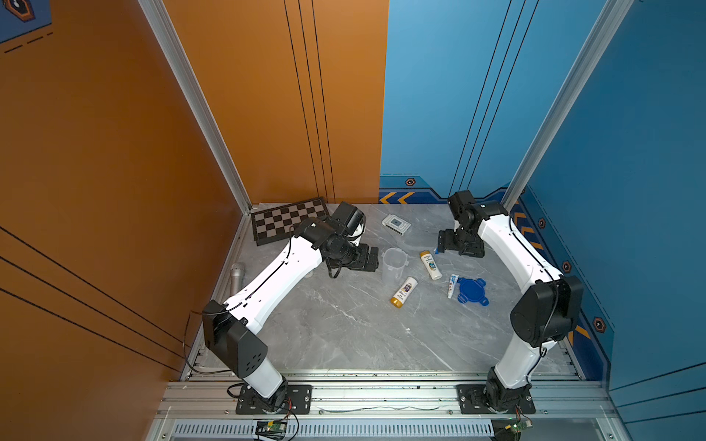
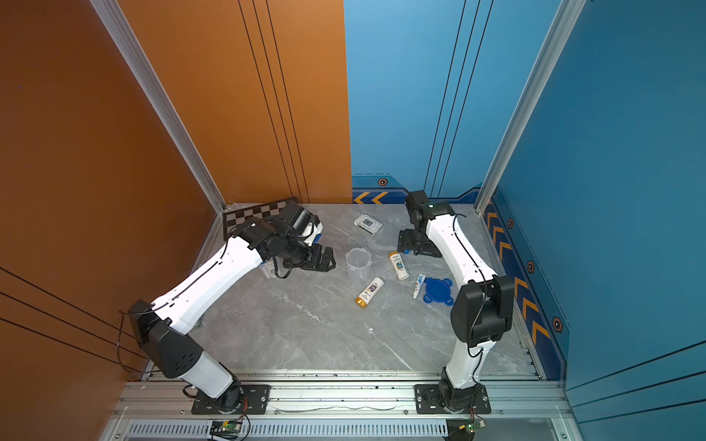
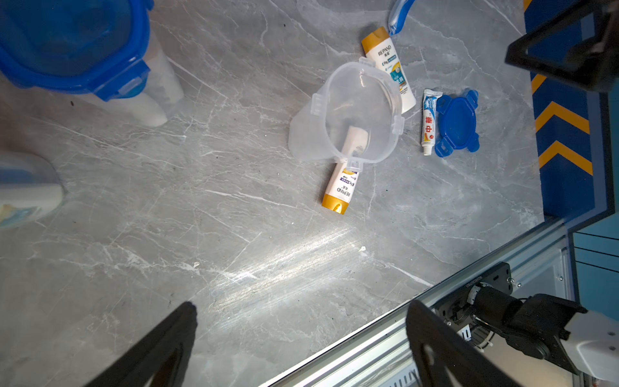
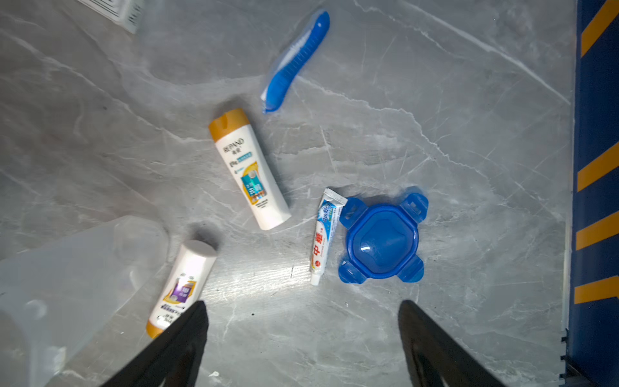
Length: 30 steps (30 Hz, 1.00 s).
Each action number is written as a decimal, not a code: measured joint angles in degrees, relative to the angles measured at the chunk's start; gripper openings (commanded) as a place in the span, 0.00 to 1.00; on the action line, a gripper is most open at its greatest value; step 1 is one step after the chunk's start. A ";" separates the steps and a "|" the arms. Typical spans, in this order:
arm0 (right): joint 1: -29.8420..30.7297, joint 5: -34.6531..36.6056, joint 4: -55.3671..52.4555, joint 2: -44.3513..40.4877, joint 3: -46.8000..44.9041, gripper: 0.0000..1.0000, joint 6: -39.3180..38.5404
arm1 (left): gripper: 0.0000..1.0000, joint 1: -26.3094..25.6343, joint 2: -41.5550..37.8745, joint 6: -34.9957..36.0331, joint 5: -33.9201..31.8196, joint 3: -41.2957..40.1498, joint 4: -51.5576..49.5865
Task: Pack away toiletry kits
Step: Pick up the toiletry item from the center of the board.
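The open cup stands upright on the grey marbled worktop, a little right of the frame's middle in both top views. It is clear and lidless, and nothing shows inside it. The first bottle lies just below the cup, white with its gold cap toward the lower left. The second bottle lies just right of the cup, its gold cap toward the top of the frame. Further right, the toothpaste tube lies against the loose lid, which is blue with four clip tabs. The right wrist view shows the toothbrush, blue and white, lying flat near the second bottle's cap.

The lidded cup, seen in the left wrist view, has a blue lid clipped on. White items are inside it, too blurred to name.

The left gripper hangs left of the open cup, its fingers spread and empty. The right gripper also has its fingers spread wide, with nothing between them.
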 measured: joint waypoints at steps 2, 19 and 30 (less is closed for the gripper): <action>-0.98 -0.22 0.96 0.04 -3.96 0.90 -0.33 | 0.99 -0.35 0.07 -0.42 0.07 0.13 0.15; 3.56 -3.91 7.37 18.10 1.14 0.80 -2.78 | 0.99 -0.74 1.25 -1.38 0.20 0.13 0.15; 3.52 -4.42 7.61 24.70 4.90 0.44 -5.97 | 0.99 -0.72 1.25 -2.54 0.17 0.13 0.15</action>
